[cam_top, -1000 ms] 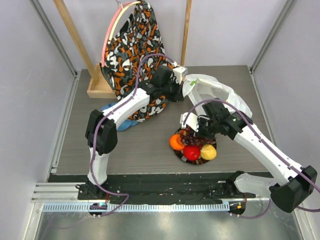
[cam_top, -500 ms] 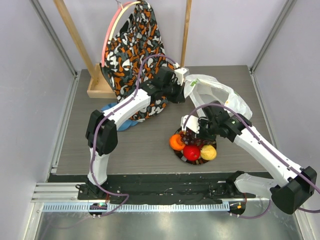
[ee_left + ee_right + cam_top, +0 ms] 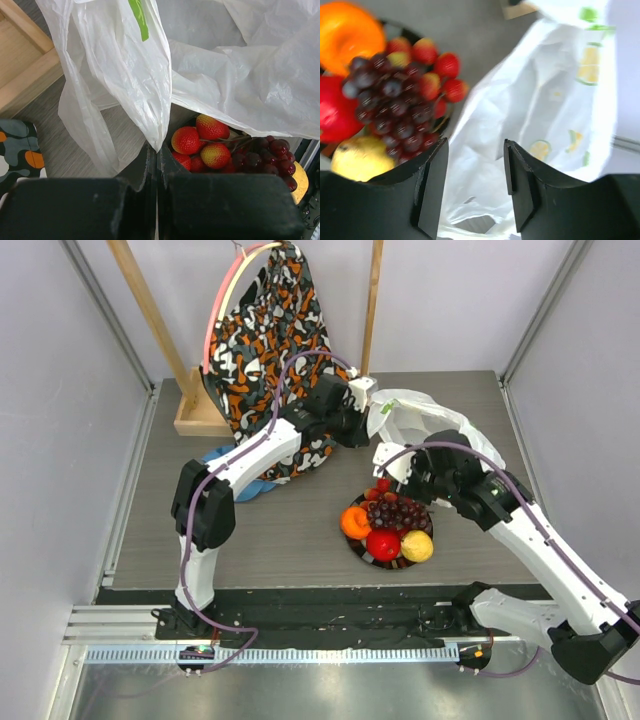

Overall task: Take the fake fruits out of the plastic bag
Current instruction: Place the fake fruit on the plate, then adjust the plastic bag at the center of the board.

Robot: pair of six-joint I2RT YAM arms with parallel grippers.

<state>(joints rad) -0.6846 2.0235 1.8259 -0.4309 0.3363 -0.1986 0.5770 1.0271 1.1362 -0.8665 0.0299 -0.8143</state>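
The plastic bag lies crumpled at the back right, white with a small green-yellow print. My left gripper is shut on a thin fold of the plastic bag at its left edge, holding it up; the jaws are pressed together on the film. The fake fruits sit on a dark-rimmed plate: orange, red apple, lemon, grape bunch and strawberries. My right gripper hovers open between plate and bag, with the fruits and the plastic bag showing below its empty jaws.
An orange-black-white patterned cloth hangs from a wooden stand at the back left and drapes onto the table. A blue cloth lies under the left arm. A wooden post rises behind the bag.
My right gripper has opened and drawn back from the plate toward the bag, leaving the grape bunch on the plate. The left gripper has kept its hold on the bag.
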